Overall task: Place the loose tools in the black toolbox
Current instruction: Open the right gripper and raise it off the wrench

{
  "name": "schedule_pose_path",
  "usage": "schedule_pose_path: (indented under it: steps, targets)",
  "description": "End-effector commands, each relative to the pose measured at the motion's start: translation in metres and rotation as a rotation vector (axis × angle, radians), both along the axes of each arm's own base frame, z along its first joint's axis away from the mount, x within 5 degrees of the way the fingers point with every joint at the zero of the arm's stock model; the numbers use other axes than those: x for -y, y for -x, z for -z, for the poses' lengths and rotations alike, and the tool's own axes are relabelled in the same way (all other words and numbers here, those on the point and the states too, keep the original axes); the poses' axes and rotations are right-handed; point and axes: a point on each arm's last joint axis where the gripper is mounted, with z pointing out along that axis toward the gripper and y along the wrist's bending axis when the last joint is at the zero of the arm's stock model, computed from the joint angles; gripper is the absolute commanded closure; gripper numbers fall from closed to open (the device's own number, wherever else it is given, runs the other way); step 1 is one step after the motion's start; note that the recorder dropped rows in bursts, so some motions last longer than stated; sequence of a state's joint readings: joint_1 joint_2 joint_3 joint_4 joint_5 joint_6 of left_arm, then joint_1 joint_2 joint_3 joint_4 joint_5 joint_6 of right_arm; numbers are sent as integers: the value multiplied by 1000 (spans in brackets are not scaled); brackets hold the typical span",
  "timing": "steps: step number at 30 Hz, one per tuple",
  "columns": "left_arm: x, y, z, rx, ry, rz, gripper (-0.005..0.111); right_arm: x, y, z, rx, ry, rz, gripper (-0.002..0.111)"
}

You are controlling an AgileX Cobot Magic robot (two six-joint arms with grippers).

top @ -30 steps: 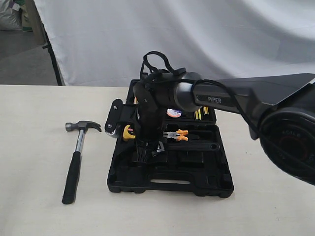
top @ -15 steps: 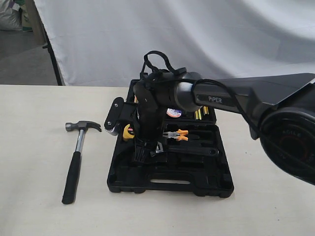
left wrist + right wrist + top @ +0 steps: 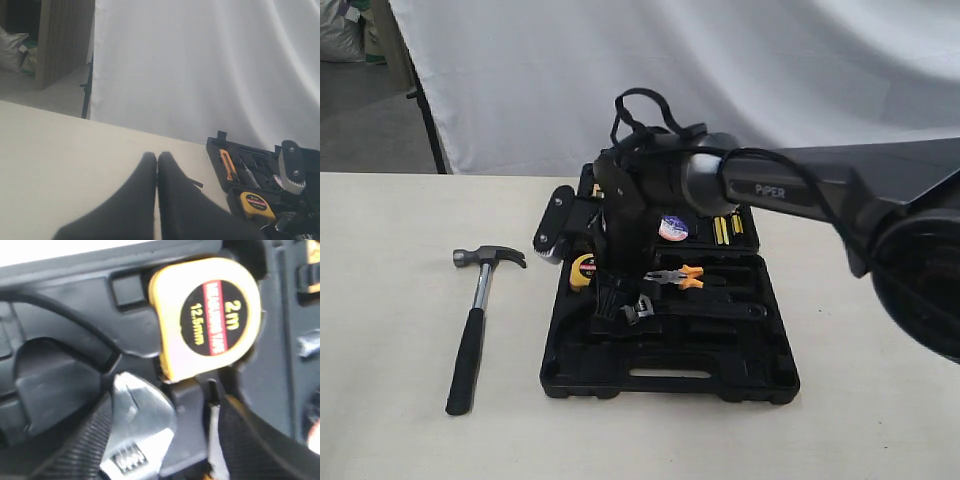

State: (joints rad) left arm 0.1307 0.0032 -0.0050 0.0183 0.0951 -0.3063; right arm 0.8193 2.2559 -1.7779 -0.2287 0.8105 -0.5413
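Observation:
The black toolbox point(image 3: 665, 375) lies open mid-table. My right gripper point(image 3: 618, 312) reaches down into its near half, jaws open. The silver adjustable wrench point(image 3: 705, 310) lies across that half. Its head point(image 3: 142, 425) rests between my right gripper point(image 3: 167, 405) fingers, against one ribbed pad point(image 3: 75, 445), with a wide gap to the other. The dark tape roll point(image 3: 673, 228) with purple-white label sits in the far half. The claw hammer point(image 3: 475, 320) lies on the table left of the box. My left gripper point(image 3: 157, 159) is shut on nothing above bare table.
A yellow tape measure point(image 3: 207, 315) sits in its recess just beyond the right fingers, also in the exterior view point(image 3: 582, 270). Orange-handled pliers point(image 3: 678, 275) lie beside the wrench. An orange knife point(image 3: 227, 165) rests in the far half. A white backdrop point(image 3: 720, 70) hangs behind.
The wrench's handle end has dropped lower into the box, and the right arm has shifted slightly up and right. The hammer has not moved.

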Motion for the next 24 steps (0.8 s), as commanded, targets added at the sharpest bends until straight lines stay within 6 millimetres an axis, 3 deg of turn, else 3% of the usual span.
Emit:
schedule_pose_path:
  steps: [1, 6, 8, 11, 15, 17, 24]
  targets:
    - [-1, 1, -2, 13, -2, -26, 106, 7, 4, -57, 72, -96, 31, 49]
    - [-1, 1, -2, 13, -2, -26, 106, 34, -1, -108, 122, -191, 143, 49]
    - [-1, 1, -2, 13, -2, -26, 106, 50, -7, -116, 102, -195, 192, 50]
    - [-1, 1, -2, 13, -2, -26, 106, 74, -20, -115, 35, -197, 279, 62]
    - [-1, 1, -2, 13, -2, -26, 106, 97, -32, -92, -64, -248, 323, 97]
    - [-1, 1, -2, 13, -2, -26, 106, 104, -35, -77, -96, -299, 334, 108]
    - [-1, 1, -2, 13, -2, -26, 106, 118, -17, -23, -163, -234, 313, 109]
